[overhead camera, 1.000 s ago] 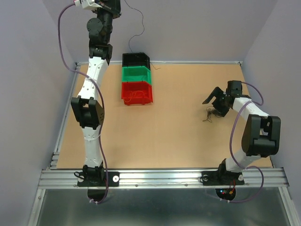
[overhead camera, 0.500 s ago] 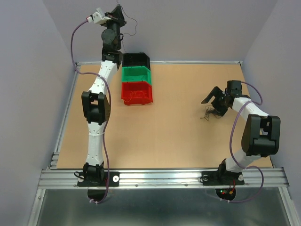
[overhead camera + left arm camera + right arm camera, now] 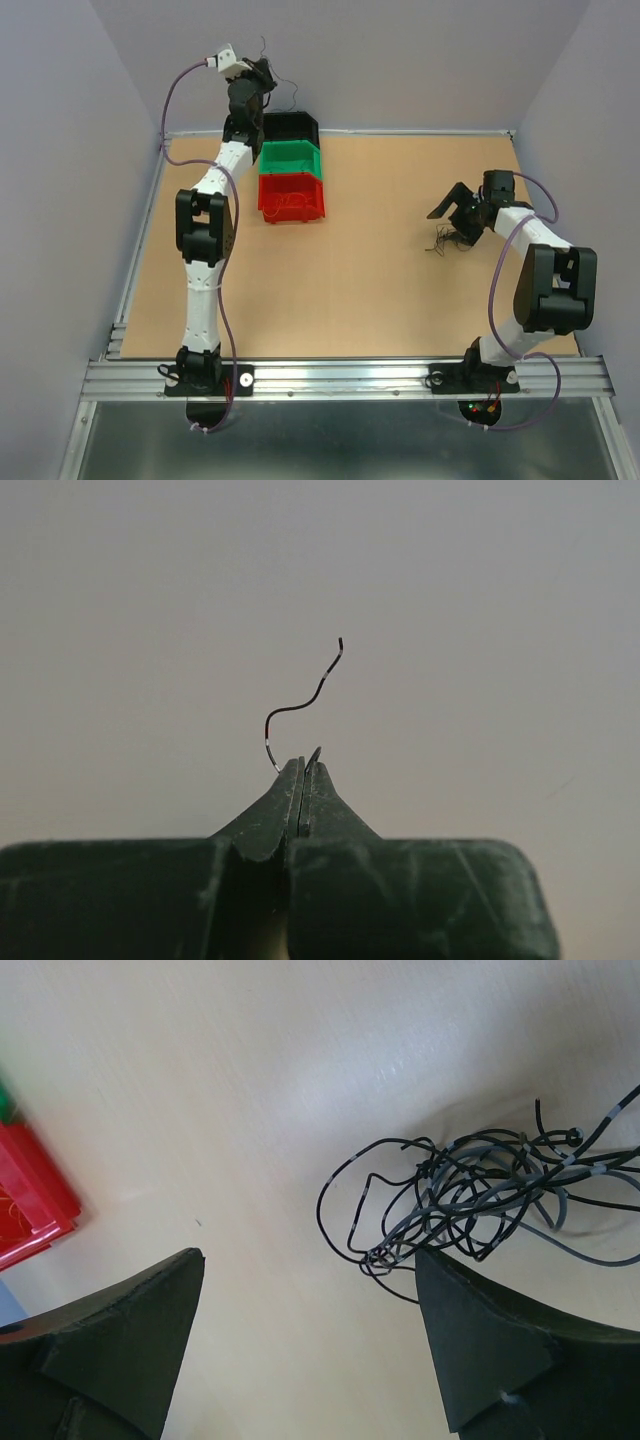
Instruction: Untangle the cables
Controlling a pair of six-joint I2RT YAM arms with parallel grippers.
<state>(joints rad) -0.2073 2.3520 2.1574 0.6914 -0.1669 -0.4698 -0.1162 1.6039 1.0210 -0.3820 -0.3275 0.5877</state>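
Aloft, left pincer (image 3: 303, 767) pinching black wire (image 3: 290, 709), right pincer (image 3: 308, 1260) agape above cables (image 3: 470, 1192).

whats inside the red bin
A few thin orange-red wires lie in the red bin. Its walls hide part of the floor, so more could be there.

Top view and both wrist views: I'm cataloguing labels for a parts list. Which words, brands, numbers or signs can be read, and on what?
None can be read.
The red bin, green bin and black bin show no label.
The left arm and right arm show no legible marking.
Wrist views: a cable in the left gripper, the clump by the right gripper, no text.
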